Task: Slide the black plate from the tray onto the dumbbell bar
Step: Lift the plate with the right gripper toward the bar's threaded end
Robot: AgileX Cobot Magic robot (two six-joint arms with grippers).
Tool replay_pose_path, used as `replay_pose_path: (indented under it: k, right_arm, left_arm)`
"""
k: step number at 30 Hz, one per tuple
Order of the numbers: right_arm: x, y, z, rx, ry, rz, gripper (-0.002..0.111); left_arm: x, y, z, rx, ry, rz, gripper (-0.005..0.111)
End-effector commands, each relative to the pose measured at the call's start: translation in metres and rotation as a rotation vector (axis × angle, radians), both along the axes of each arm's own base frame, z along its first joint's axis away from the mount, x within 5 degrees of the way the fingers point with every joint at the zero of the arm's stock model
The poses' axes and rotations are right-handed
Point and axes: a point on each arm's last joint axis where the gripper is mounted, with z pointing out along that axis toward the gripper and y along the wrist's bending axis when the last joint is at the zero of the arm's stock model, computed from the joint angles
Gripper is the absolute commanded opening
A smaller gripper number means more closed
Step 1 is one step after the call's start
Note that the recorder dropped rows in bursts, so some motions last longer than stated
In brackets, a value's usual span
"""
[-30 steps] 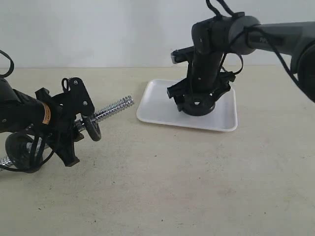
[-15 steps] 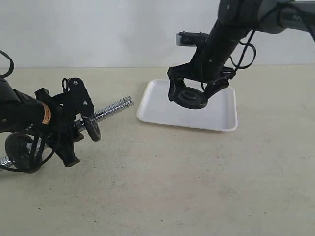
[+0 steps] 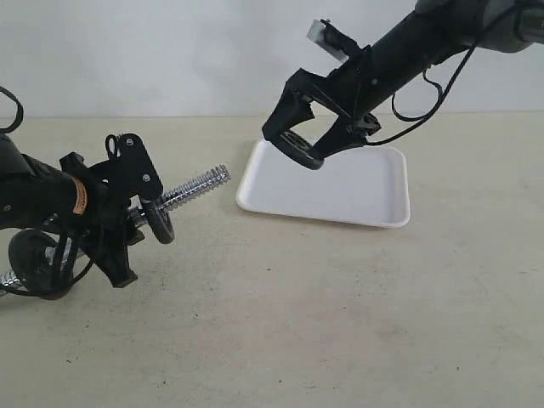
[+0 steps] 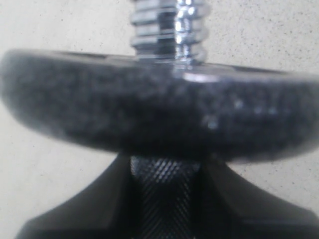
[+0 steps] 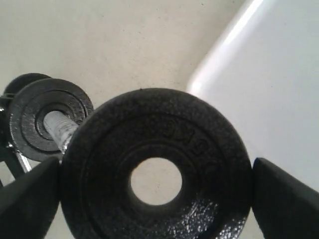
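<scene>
A pale desk [image 3: 340,323] with two black robot arms. On the right, the right tool [image 3: 302,138] is clenched across the rim of the black plate [image 5: 164,124], one finger on each side. The plate hangs in the air above the far left corner of the white tray [image 3: 374,191], clear of it, tilted, with its centre hole open. On the left, the left tool [image 4: 164,199] is clamped on the knurled middle of the dumbbell bar [image 3: 197,185]. The bar slants upward, and its threaded end points right toward the tray. A second disc [image 3: 160,223] already sits on the bar just beside that tool. A third disc [image 3: 32,259] shows at the bar's low left end.

Plate and bar tip are well apart.

Likely risks:
- The hole may meet the tip off-centre or at the wrong tilt, so the plate jams on the coarse threads.
- Held only by its rim, the plate could pivot or slip out when it catches.
- A hard push could shift the bar in the left tool's grip.
</scene>
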Motion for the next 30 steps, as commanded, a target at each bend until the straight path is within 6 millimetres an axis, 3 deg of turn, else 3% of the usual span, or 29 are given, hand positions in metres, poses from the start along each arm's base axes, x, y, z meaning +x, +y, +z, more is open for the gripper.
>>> replay_pose_path:
  k: [1,14,20,30]
  right_arm:
    - [-0.001,0.004,0.024,0.142,0.001,-0.035,0.000]
    - [0.000,0.007,0.028,0.211,0.132,-0.137,0.000]
    - [-0.008,0.029,0.031,0.244,0.151,-0.101,0.000]
    - [-0.013,0.040,0.032,0.252,0.157,-0.079,0.000]
  left_arm:
    - [0.007,-0.006,0.023,-0.098,-0.102,0.013,0.004]
    - [0.014,-0.016,0.034,-0.241,-0.214,-0.016,0.004]
    - [0.015,-0.019,0.036,-0.282,-0.236,-0.015,0.004]
    - [0.017,-0.022,0.041,-0.363,-0.268,-0.004,0.004]
